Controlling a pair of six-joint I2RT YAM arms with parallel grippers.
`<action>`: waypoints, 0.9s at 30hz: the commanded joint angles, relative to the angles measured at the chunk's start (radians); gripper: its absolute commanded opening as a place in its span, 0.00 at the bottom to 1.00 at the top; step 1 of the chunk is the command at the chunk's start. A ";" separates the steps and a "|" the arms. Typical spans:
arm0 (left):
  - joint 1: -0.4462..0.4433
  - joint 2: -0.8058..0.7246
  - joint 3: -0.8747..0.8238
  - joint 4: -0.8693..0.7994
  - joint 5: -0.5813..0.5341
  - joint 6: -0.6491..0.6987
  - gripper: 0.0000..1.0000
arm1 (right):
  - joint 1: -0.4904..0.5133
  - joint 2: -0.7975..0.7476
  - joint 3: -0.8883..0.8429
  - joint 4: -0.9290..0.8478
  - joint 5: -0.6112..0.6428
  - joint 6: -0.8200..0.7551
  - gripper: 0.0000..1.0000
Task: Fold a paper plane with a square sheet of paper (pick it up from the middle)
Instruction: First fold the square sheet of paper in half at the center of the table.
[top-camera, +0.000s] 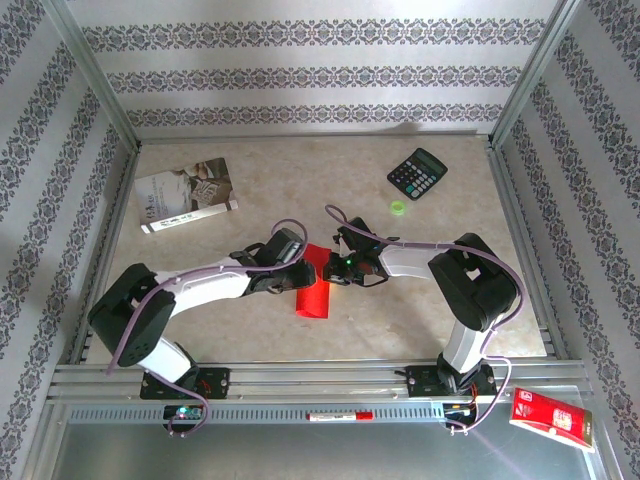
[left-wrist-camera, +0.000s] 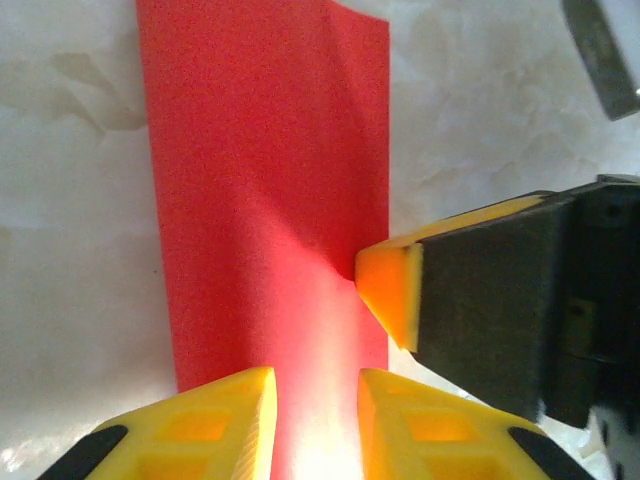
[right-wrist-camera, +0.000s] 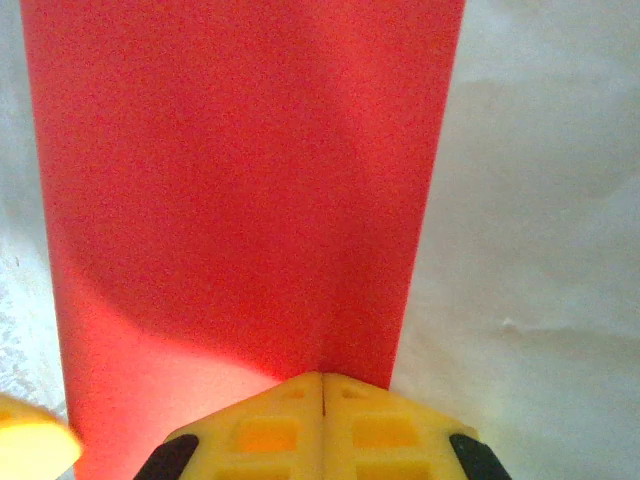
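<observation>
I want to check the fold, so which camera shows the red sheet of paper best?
Left wrist: the red sheet of paper lies curled with both long edges showing and the right gripper touching one edge. Right wrist shows it large but cropped; top external shows it small, partly covered by the two arms.

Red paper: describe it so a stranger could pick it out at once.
Start at the beige table, then go to the middle of its near half. The red paper lies there as a narrow strip. It is plain and matte, unlike the glossy red packet with yellow trim off the table's near right corner.
</observation>
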 joint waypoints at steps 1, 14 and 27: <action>0.021 0.016 0.019 0.055 0.039 0.017 0.27 | 0.011 0.083 -0.039 -0.095 0.090 -0.006 0.00; 0.052 -0.020 -0.043 0.056 0.055 0.015 0.29 | 0.012 0.083 -0.041 -0.106 0.095 -0.007 0.00; 0.050 -0.047 -0.025 0.173 0.160 -0.043 0.31 | 0.010 0.085 -0.039 -0.106 0.095 -0.004 0.00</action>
